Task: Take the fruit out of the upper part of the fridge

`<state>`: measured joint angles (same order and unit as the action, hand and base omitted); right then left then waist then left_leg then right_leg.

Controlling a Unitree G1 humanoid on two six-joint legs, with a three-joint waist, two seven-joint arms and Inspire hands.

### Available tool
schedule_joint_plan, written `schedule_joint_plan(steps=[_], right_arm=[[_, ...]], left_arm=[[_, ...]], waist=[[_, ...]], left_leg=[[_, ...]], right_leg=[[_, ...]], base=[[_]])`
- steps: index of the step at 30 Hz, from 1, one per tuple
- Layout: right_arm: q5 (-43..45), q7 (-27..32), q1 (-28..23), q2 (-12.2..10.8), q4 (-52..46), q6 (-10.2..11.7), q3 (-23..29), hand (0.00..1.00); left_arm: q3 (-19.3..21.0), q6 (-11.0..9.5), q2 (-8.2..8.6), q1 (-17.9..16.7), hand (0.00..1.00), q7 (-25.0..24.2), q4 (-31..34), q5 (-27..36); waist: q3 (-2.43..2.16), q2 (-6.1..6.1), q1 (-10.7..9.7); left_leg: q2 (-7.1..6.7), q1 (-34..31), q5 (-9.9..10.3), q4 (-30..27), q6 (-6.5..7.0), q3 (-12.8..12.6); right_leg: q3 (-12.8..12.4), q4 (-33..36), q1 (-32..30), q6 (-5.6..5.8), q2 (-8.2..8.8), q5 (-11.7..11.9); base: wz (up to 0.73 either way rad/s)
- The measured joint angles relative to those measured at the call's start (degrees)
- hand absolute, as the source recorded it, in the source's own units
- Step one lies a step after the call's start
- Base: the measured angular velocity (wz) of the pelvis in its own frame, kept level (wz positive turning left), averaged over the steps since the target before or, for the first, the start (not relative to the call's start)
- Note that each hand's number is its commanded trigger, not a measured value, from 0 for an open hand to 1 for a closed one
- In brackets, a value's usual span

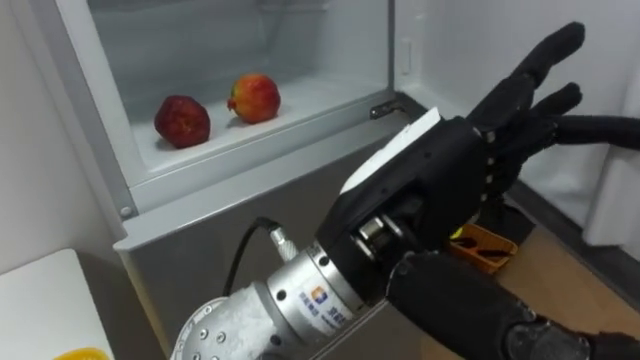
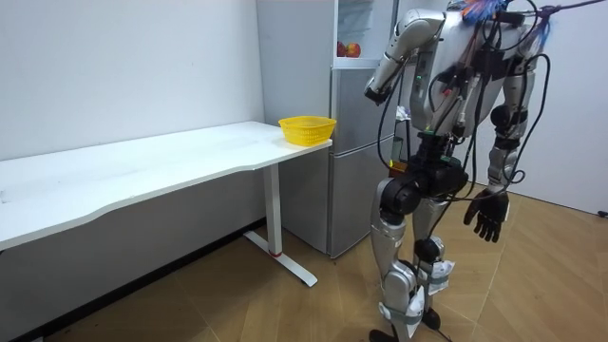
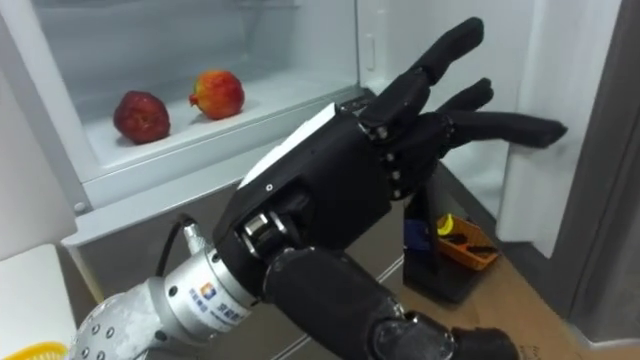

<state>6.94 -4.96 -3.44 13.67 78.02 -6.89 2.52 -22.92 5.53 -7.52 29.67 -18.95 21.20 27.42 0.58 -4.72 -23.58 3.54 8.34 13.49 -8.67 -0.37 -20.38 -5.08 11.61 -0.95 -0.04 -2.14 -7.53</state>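
Red apple [image 1: 182, 120] left of reddish-yellow apple [image 1: 254, 97]; left hand [image 1: 445, 168] spread.

The left robot hand [image 1: 470, 160] hides part of the fridge [image 1: 200, 215] front and part of an orange thing [image 3: 465, 245] on the floor. The yellow basket [image 1: 75, 353] is cut off at the bottom edge. In the room view the red fruits [image 2: 349, 48] are too small to tell what they are.

Fridge shelf [image 1: 335, 92] lies bare right of the red apple [image 1: 254, 98] (dark apple [image 1: 181, 121] leftward).
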Motion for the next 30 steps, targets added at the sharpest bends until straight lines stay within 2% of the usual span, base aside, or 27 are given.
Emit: schedule_joint_plan(steps=[9,18,26,30], right_arm=[[-0.1,-0.1,0.0,-0.1,1.1,0.8,-0.1,0.0],[-0.4,0.0,0.1,-0.1,0.8,1.2,-0.1,0.0],[-0.9,-0.2,0.5,0.0,0.8,1.0,-0.7,0.0],[-1.1,-0.1,0.6,0.0,0.5,0.8,-0.7,0.0]], left_arm=[[0.0,-0.9,0.54,1.1,0.0,-0.4,-2.3,1.5],[-4.1,-1.5,2.51,5.3,0.0,-0.3,-4.9,1.9],[-6.8,-1.5,2.89,10.0,0.0,-0.4,-7.1,2.4],[-7.6,-1.1,3.28,11.1,0.0,-0.1,-7.9,2.3]], waist=[[0.05,0.06,-1.3],[0.14,-0.08,-1.5],[0.11,-0.19,-1.8],[0.15,-0.94,-2.9]], left_leg=[[0.03,0.0,0.3,0.0,0.0,0.0],[-0.05,-0.3,0.6,0.4,0.02,0.0],[-0.11,-0.8,0.5,0.2,0.02,-0.2],[-0.15,-0.9,0.5,0.0,0.02,-0.5]], right_leg=[[0.0,-0.1,0.2,0.04,0.01,0.0],[-0.1,-1.0,0.2,0.2,-0.03,0.1],[-0.4,-1.4,0.2,0.23,0.05,0.1],[-0.5,-1.9,0.0,0.34,0.14,0.1]], base=[[0.0],[0.0],[0.0],[-0.02]])
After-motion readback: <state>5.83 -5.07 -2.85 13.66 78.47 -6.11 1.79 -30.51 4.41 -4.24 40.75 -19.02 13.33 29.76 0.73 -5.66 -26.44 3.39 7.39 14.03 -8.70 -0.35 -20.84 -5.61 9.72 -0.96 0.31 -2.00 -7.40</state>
